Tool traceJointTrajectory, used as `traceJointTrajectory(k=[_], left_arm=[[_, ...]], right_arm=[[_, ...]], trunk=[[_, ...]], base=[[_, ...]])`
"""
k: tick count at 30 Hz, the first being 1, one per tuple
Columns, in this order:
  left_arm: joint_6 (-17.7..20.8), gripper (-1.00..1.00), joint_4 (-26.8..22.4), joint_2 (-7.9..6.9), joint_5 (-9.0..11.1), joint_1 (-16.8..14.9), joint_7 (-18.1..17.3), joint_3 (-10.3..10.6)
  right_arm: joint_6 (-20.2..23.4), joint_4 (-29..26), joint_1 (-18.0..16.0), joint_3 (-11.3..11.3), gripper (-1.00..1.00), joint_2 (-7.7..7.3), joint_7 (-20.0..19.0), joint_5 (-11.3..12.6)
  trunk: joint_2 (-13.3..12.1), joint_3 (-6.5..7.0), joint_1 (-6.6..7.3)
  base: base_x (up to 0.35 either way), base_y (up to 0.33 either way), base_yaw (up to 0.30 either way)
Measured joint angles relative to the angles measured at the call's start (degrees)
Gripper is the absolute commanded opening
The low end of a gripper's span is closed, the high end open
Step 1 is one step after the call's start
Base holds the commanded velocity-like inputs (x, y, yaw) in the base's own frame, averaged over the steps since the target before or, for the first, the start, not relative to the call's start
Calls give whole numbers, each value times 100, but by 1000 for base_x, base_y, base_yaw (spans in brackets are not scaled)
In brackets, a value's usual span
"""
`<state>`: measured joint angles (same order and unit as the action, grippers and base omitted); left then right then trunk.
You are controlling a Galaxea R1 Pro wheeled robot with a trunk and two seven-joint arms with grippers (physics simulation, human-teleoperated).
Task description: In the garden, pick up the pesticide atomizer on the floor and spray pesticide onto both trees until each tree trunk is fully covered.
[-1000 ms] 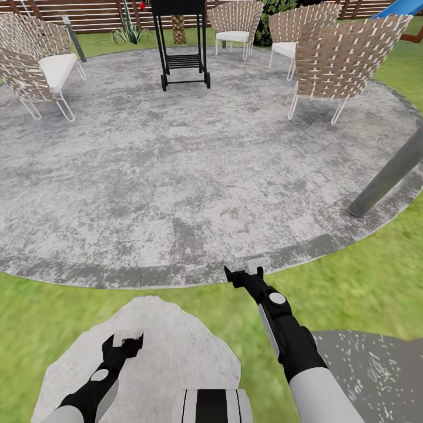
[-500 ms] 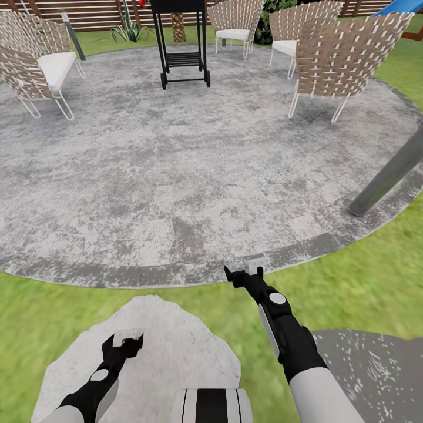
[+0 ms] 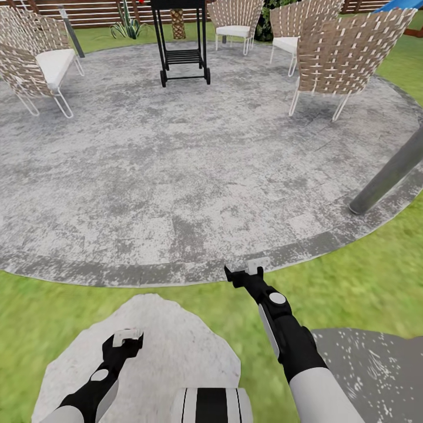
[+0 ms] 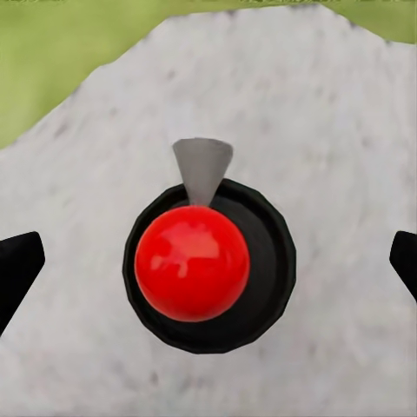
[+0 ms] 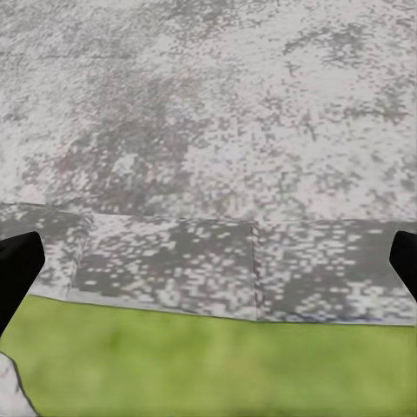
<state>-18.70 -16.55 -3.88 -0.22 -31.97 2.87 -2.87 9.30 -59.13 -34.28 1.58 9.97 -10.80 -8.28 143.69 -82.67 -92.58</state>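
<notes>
The pesticide atomizer is in the left wrist view, but the two tree trunks with their foliage are out of view. My left gripper (image 3: pixel 127 336) hangs low over a pale stepping stone (image 3: pixel 170 346) in the grass, open and holding nothing. In the left wrist view its dark fingertips (image 4: pixel 19 265) stand far apart on either side of the atomizer's red top and black base (image 4: pixel 193 262). My right gripper (image 3: pixel 249 267) reaches forward over the grass at the patio's curved edge. It is open and empty, and its fingertips (image 5: pixel 17 269) sit wide apart at the picture's sides.
A round grey stone patio (image 3: pixel 176 164) lies ahead, ringed by lawn (image 3: pixel 364 288). Woven chairs (image 3: pixel 343 56) (image 3: pixel 35 61) and a black wheeled grill (image 3: pixel 182 41) stand on its far side. A grey leaning post (image 3: pixel 388 176) rises at the patio's right edge. The slat fence (image 3: pixel 100 12) runs behind.
The whole picture has drifted a little, with chairs and grill slightly higher in the frame, so the camera moved. Both arms keep the same pose and both grippers stay open.
</notes>
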Motion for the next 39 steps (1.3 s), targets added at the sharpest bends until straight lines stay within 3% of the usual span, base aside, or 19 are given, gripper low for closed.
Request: traceJointTrajectory(k=[6,7,39], left_arm=[[0,100,-2,0,1,0,0,-21],[-3,-100,-2,0,2,0,0,-23],[-11,-100,-5,0,5,-1,3,-43]], right_arm=[[0,0,-1,1,100,0,0,0],[0,0,-1,1,100,0,0,0],[0,9,1,1,100,0,0,0]], trunk=[[0,0,0],[0,0,0],[0,0,0]], base=[[0,0,0],[0,0,0],[0,0,0]])
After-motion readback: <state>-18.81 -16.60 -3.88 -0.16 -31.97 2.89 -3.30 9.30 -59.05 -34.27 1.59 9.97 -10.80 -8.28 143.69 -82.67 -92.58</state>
